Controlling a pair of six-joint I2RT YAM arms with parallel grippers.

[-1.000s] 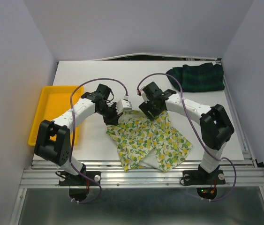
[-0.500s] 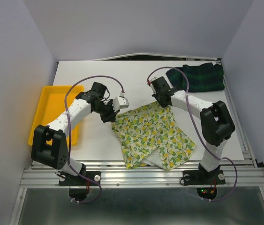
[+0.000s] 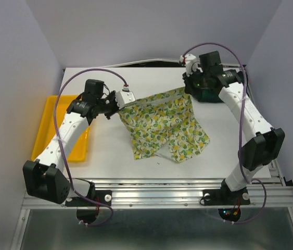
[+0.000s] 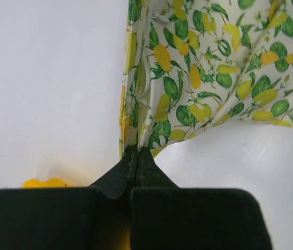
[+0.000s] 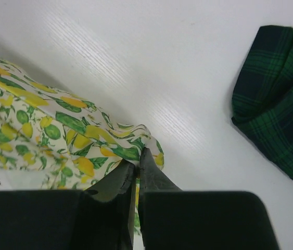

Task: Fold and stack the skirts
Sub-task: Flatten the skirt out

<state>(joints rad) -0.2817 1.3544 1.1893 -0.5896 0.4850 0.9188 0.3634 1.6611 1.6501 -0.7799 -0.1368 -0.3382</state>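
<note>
1. The left pincer (image 4: 136, 152) and the right pincer (image 5: 138, 154) each pinch a top corner of the lemon skirt (image 3: 162, 122), which hangs over the table (image 3: 110, 156).
2. Pull evenly, then lower it flat.
3. The plaid skirt (image 5: 276, 99) lies far right.

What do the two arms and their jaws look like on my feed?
The left arm and right arm have white links and black joint housings. A purple cable loops along each. The jaws are black wedges tapering to thin tips.
</note>
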